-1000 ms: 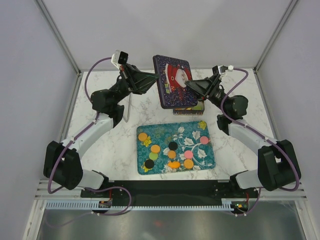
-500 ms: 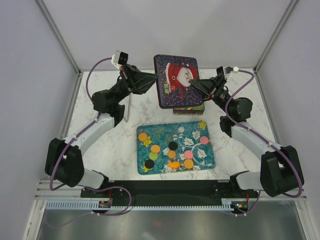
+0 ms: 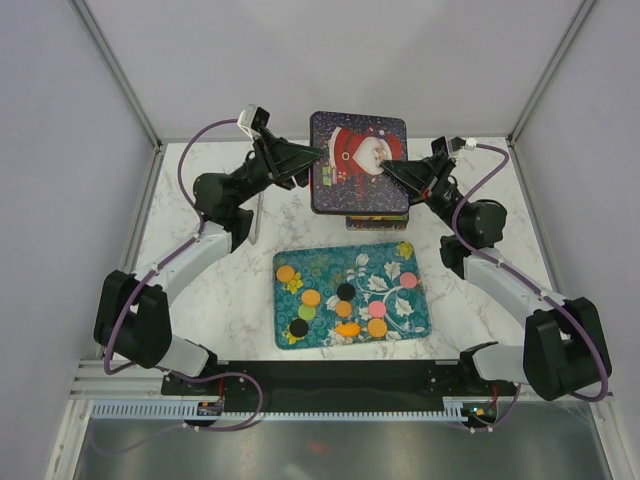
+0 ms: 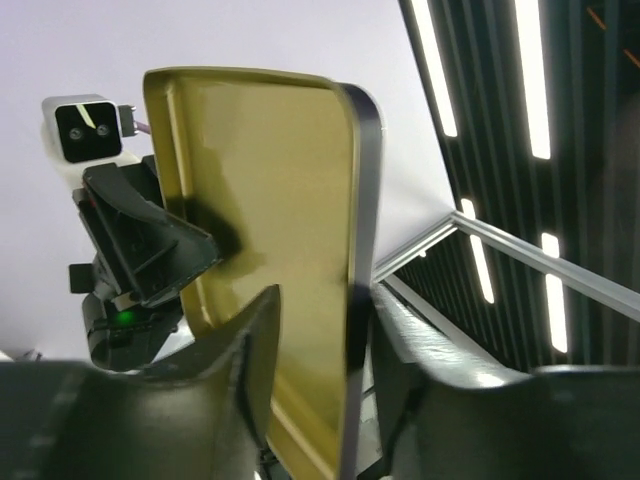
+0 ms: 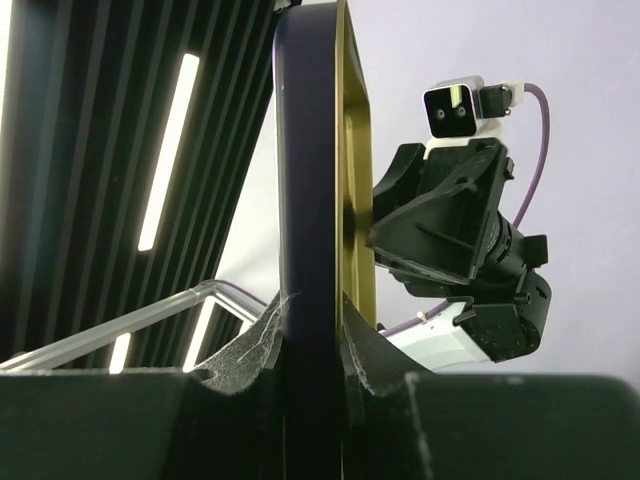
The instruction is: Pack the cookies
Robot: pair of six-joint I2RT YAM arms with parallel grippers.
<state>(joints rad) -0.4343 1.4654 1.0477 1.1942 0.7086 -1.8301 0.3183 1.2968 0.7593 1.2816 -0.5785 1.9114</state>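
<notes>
Tilted nearer to level than a second ago, the Santa-printed lid (image 3: 358, 176) hangs at upper centre. The left gripper (image 3: 318, 158) has parted its jaws and only straddles the rim, while the right gripper (image 3: 388, 168) has clamped the opposite edge. Beneath it, the tin (image 3: 378, 219) is mostly hidden. Any lettering on the lid is too small to read. The cookies (image 3: 311, 297) lie on the floral tray (image 3: 405, 318) at lower centre.

Marble table (image 3: 200, 290) bears floral tray (image 3: 322, 266) and tin base (image 3: 378, 221)
</notes>
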